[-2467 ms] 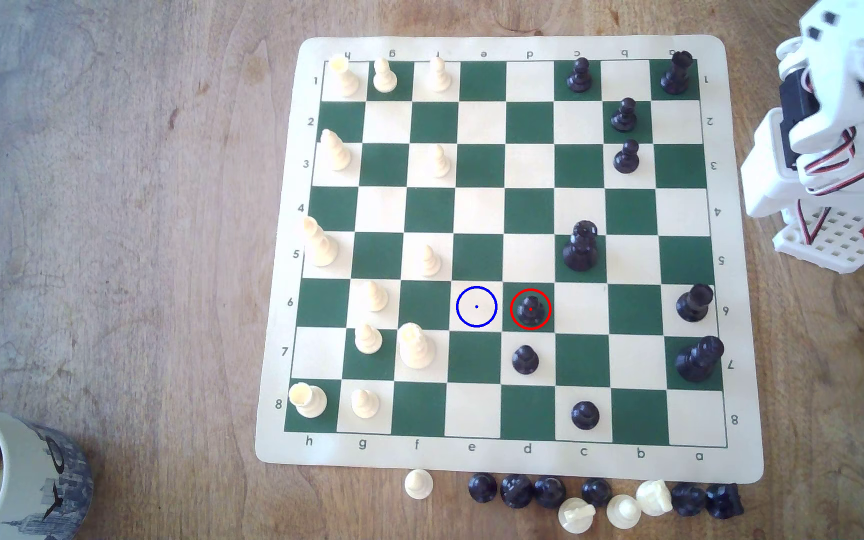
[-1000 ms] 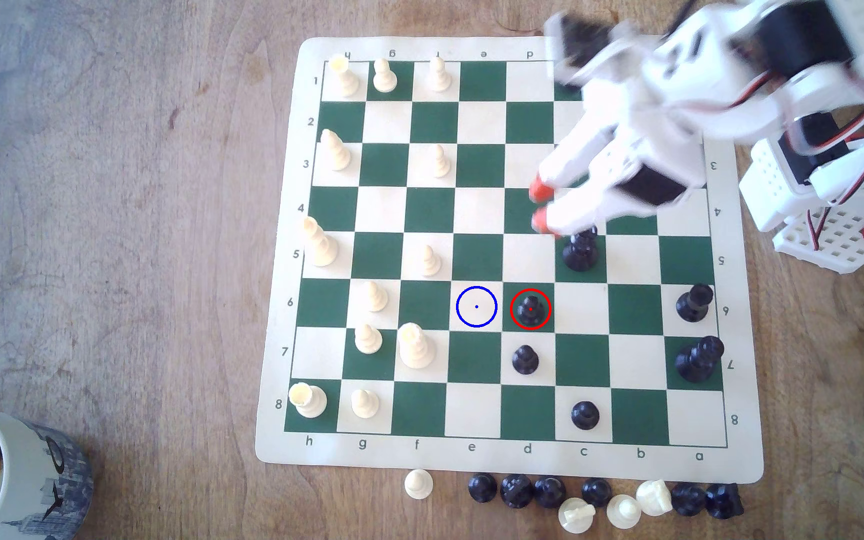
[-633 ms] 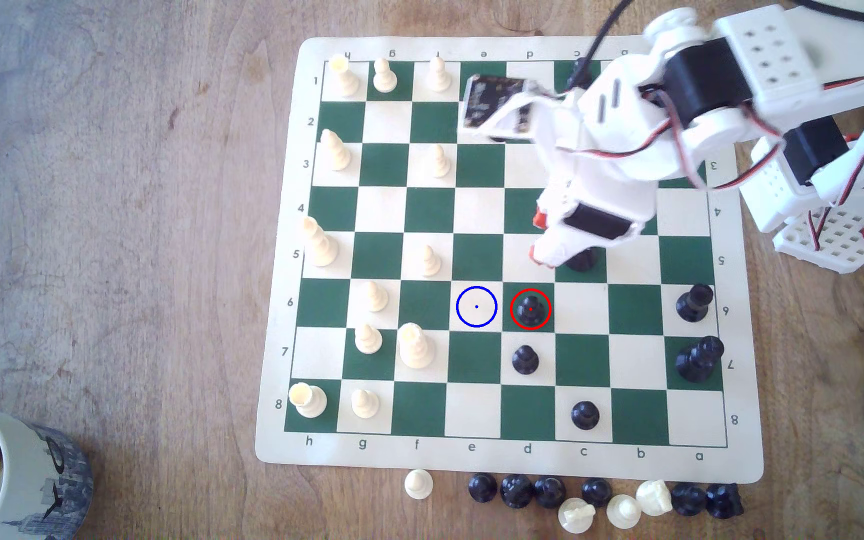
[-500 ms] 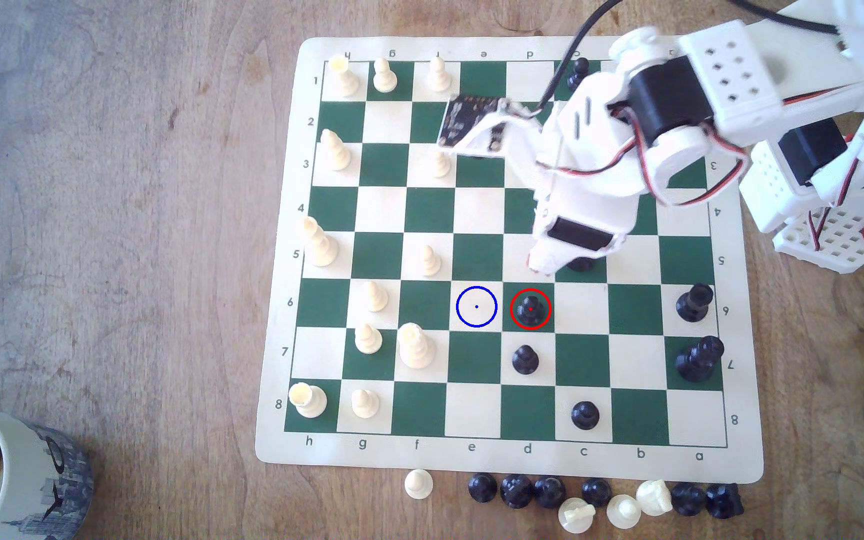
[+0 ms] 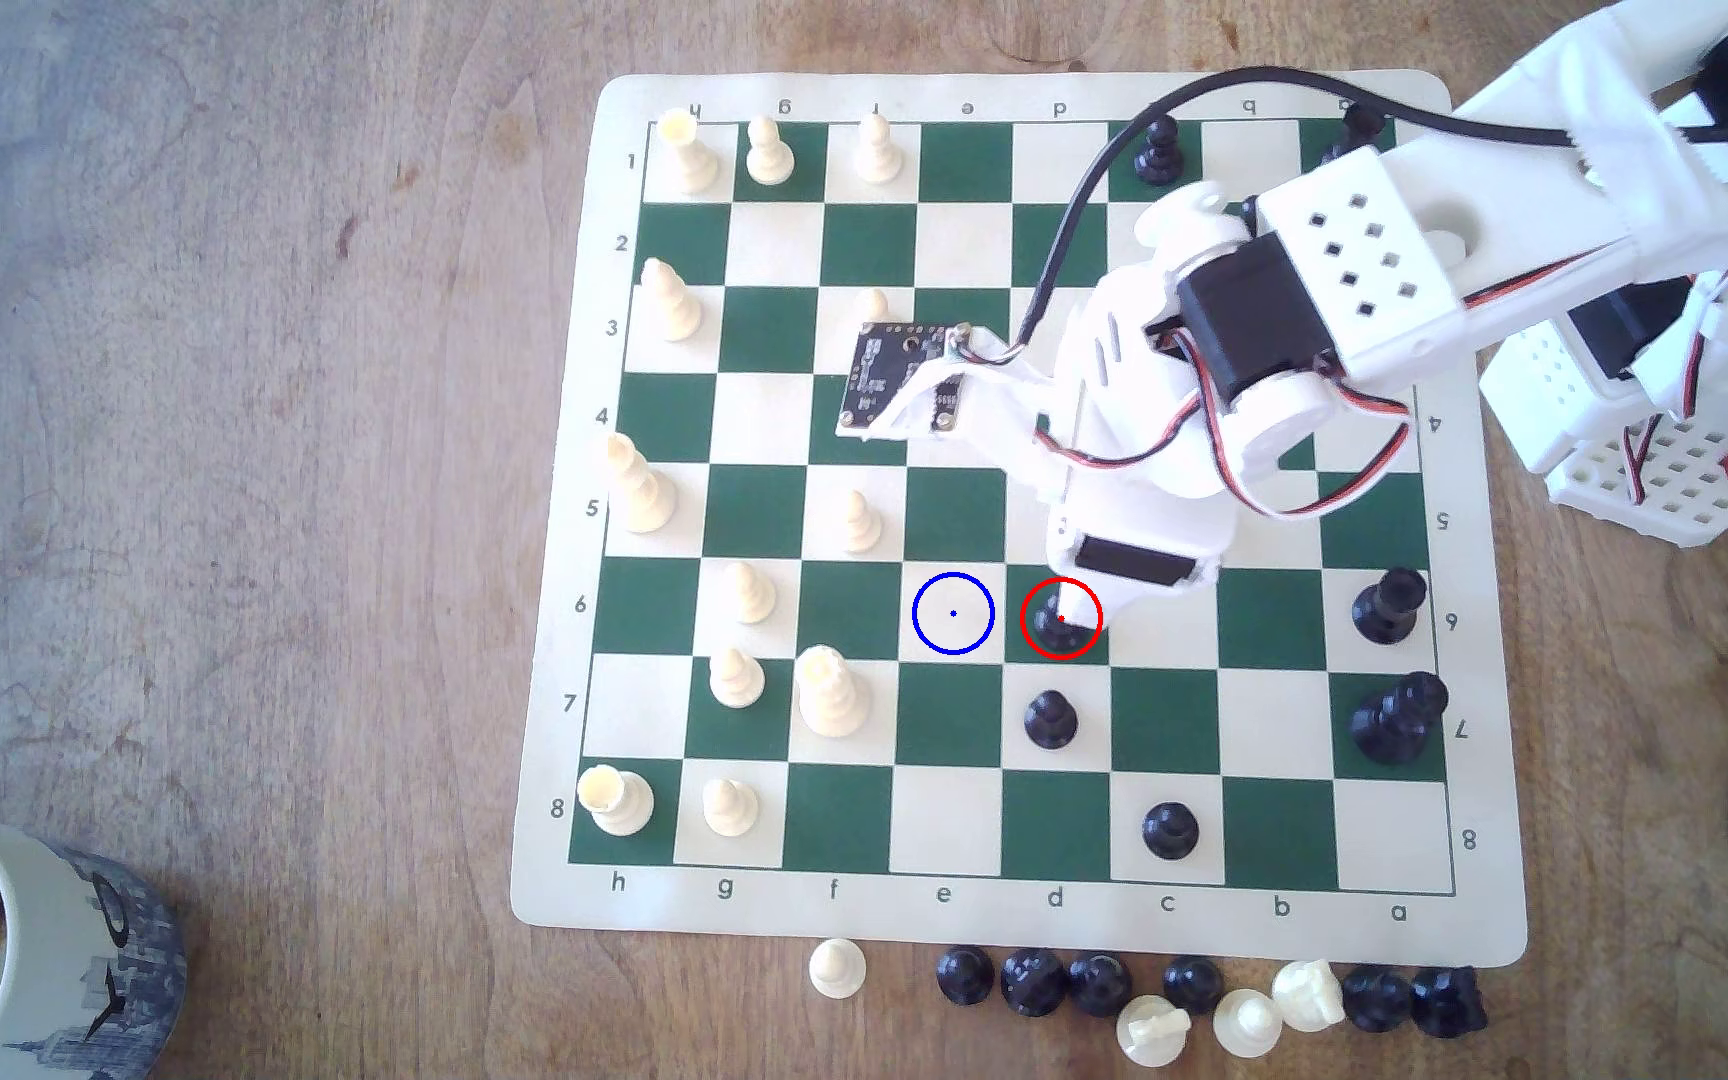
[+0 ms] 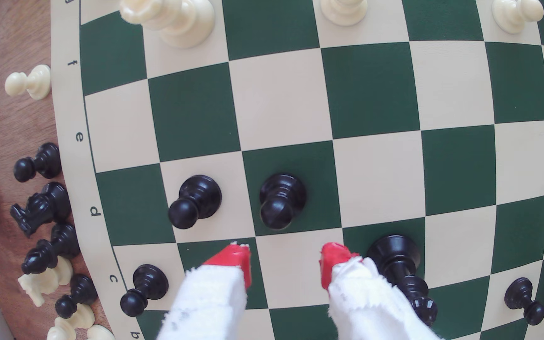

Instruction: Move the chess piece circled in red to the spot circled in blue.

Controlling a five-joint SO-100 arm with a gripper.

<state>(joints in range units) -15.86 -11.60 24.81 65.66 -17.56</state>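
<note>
Wood table (image 5: 268,519) w/ chess mat (image 5: 1494,914), mug (image 5: 39,955)

Piece count, quick tally

From the exterior view the chessboard (image 5: 1483,727) has twelve cream pieces (image 5: 827,691) and seven black pieces (image 5: 1169,829) I can actually see. One of those is the red-ringed black pawn (image 5: 1050,625), and there's one blue-ringed spot (image 5: 953,614). Off the board on the worktop (image 5: 268,415): four spare cream pieces (image 5: 836,968), six spare black pieces (image 5: 964,976), one mug (image 5: 60,935).

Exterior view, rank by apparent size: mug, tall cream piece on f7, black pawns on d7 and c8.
Largest first:
mug, cropped by the frame
tall cream piece
d7 pawn and c8 pawn look alike, unranked
</note>
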